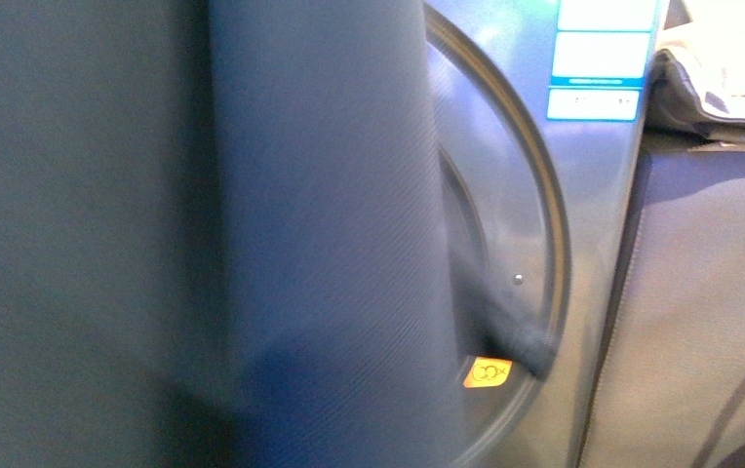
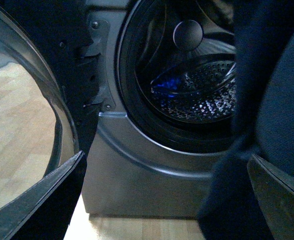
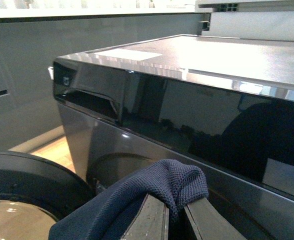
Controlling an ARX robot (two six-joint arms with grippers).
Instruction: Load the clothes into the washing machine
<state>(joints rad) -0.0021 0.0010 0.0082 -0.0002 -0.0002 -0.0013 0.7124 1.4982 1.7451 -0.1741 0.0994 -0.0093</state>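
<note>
I am clamping the clothes (image 3: 137, 195) in my right gripper (image 3: 176, 202), left gripper (image 2: 166, 165) gaping apart, before the washing machine (image 2: 137, 172), where I judge the floppy tail is risking snagging the gasket (image 2: 127, 85).

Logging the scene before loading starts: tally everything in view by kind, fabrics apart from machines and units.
Fabrics: 2, the navy garment and the cream fabric
Machines: 1, the washing machine
Other units: 1, the grey panelled unit
Total: 4
</note>
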